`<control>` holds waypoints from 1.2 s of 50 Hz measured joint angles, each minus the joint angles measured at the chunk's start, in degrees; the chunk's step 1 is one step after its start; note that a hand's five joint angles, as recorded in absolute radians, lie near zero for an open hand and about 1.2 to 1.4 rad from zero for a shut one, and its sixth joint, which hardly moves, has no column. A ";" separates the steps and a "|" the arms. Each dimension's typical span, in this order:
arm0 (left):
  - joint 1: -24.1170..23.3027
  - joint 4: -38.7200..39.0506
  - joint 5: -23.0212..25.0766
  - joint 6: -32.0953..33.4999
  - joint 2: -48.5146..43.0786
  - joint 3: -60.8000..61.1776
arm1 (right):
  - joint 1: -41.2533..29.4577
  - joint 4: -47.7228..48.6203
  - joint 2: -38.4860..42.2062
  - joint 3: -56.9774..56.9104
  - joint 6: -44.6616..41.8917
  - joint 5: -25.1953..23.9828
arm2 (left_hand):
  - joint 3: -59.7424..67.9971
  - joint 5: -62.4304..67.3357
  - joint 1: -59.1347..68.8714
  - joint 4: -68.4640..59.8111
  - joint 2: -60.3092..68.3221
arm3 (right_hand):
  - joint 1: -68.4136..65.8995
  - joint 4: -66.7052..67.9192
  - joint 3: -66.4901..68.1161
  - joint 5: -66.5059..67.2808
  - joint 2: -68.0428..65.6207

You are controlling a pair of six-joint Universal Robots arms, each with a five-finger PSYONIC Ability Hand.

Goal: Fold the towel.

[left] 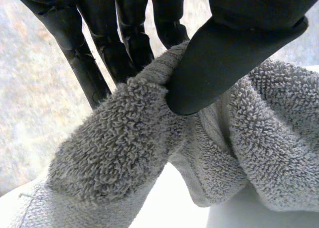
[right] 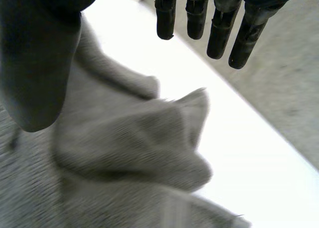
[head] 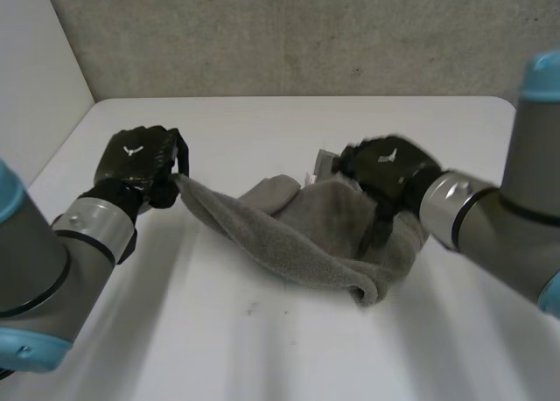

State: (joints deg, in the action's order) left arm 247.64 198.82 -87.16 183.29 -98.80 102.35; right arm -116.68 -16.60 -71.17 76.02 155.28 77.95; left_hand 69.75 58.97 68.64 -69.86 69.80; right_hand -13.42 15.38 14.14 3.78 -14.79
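In the left hand's (head: 140,160) pinch hangs the towel (head: 297,235).

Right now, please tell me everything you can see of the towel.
The towel is grey terry cloth with a looped pile. It lies crumpled and bunched on the white table. The left hand pinches one end, raised off the table. The right hand is open over the opposite end.

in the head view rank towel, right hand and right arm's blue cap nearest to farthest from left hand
1. towel, pinched in the left hand
2. right hand, over the towel's other end
3. blue cap, farther right on that arm
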 measured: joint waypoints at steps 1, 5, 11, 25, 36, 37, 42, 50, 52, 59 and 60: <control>0.01 -0.01 0.02 -0.01 1.19 0.61 | 0.69 0.43 0.03 -0.87 1.22 -0.06 | 0.01 0.00 0.00 0.00 0.00 | 0.00 0.00 0.00 0.00 0.00; 0.12 -0.02 0.04 -0.06 5.01 2.70 | 2.41 0.72 1.56 -3.70 3.31 -0.30 | 0.00 0.00 0.00 0.00 0.00 | -0.08 0.00 0.00 0.02 0.00; 0.82 0.05 0.06 -0.02 10.62 6.14 | 4.03 -2.49 7.14 -9.92 2.80 -1.20 | 0.00 0.00 0.00 0.00 0.00 | -8.54 6.64 7.96 9.18 -6.15; 4.58 0.07 0.08 0.12 17.21 11.64 | 7.77 -12.28 26.80 -26.63 -5.83 1.22 | 0.01 0.00 0.00 0.00 0.00 | -8.84 7.76 9.07 7.95 -7.12; 7.87 0.74 3.01 0.06 16.83 12.76 | 7.89 -13.59 38.46 -36.47 -10.61 7.76 | 0.01 0.00 0.00 0.00 0.00 | -38.76 36.65 37.92 37.19 -37.94; 8.08 0.91 3.31 0.06 16.81 12.76 | 7.86 -13.72 38.92 -37.15 -10.97 8.22 | 0.01 0.00 0.00 0.00 0.00 | -44.53 42.24 43.38 43.75 -43.86; 9.97 4.11 5.75 0.16 15.94 10.92 | 7.49 -13.37 39.86 -44.59 -11.28 10.04 | 0.00 0.00 0.00 -0.01 0.00 | -63.28 61.38 61.79 62.19 -61.73; 10.45 8.63 5.19 0.13 7.11 -7.44 | 7.31 1.12 32.20 -62.00 2.89 9.68 | 0.02 0.00 0.01 -0.02 0.01 | -63.29 61.38 61.79 62.20 -61.73; 10.33 9.02 4.22 0.09 4.04 -14.29 | 7.44 6.53 29.48 -65.12 7.40 9.74 | 0.02 0.00 0.02 -0.02 0.01 | -63.29 61.38 61.79 62.20 -61.73; 9.80 8.53 -2.24 -0.04 -6.71 -40.10 | 8.13 18.13 21.61 -65.38 16.59 9.71 | 0.02 0.00 0.02 -0.02 0.02 | -63.29 61.39 61.89 62.70 -61.73; 9.72 7.82 -3.67 -0.12 -8.07 -43.44 | 8.23 18.02 20.93 -64.22 16.79 9.47 | 0.02 0.00 0.02 -0.02 0.02 | -63.29 61.39 62.00 62.78 -61.73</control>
State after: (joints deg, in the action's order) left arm 257.36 206.64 -90.82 183.17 -106.87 58.91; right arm -108.45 1.42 -50.24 11.79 172.07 87.42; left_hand 69.77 58.97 68.66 -69.88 69.82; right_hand -76.71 76.77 76.14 66.56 -76.52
